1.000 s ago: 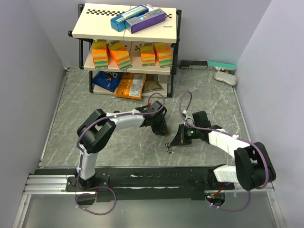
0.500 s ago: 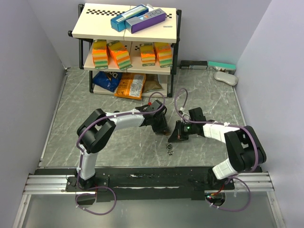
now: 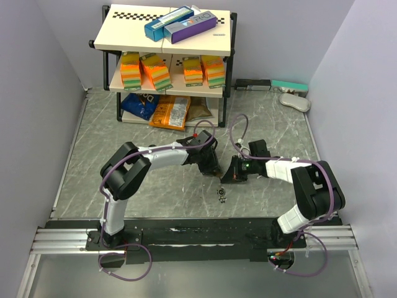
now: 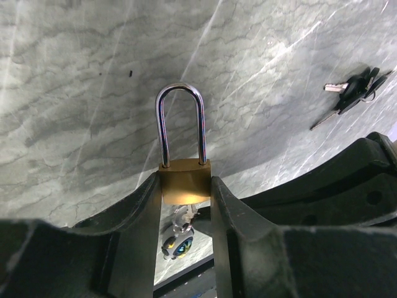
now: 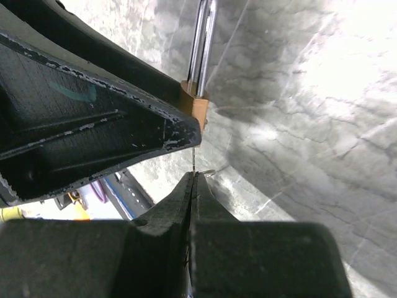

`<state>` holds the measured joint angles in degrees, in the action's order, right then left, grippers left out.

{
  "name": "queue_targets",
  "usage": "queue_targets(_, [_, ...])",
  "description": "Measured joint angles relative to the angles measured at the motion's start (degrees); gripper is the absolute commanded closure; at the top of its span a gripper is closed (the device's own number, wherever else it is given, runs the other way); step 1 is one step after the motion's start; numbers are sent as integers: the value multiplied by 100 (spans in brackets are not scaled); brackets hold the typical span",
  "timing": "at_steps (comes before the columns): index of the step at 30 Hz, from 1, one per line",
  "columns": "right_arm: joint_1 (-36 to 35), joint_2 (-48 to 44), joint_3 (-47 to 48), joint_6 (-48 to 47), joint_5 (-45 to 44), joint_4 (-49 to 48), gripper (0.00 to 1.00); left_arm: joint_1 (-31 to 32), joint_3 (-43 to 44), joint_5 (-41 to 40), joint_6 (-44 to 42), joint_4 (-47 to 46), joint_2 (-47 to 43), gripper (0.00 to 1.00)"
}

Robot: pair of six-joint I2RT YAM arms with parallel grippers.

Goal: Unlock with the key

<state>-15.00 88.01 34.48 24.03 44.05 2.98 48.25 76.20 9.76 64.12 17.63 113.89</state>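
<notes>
My left gripper (image 4: 185, 189) is shut on the brass body of a padlock (image 4: 185, 180), its silver shackle (image 4: 180, 124) closed and pointing away. In the top view the left gripper (image 3: 211, 166) and right gripper (image 3: 228, 176) meet at the table's middle. My right gripper (image 5: 194, 177) is shut on a thin key (image 5: 194, 158), whose blade reaches up to the padlock's underside (image 5: 196, 107). From the left wrist the key (image 4: 185, 217) and a small fob (image 4: 176, 243) hang under the lock. The keyhole itself is hidden.
A spare bunch of keys (image 3: 221, 195) lies on the marble table by the right gripper, also showing in the left wrist view (image 4: 353, 93). A shelf rack (image 3: 167, 56) with boxes, sponges and packets stands at the back. A flat box (image 3: 270, 85) and a white object (image 3: 294, 101) lie back right.
My right gripper has moved down and toward the back, to the left gripper and the padlock's underside. The left arm has stayed still.
</notes>
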Motion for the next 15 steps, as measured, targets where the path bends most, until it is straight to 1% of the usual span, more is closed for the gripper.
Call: queue_targets(15, [81,33,-133,15,103,-343,100,-39,0,31,2,-26,28,99])
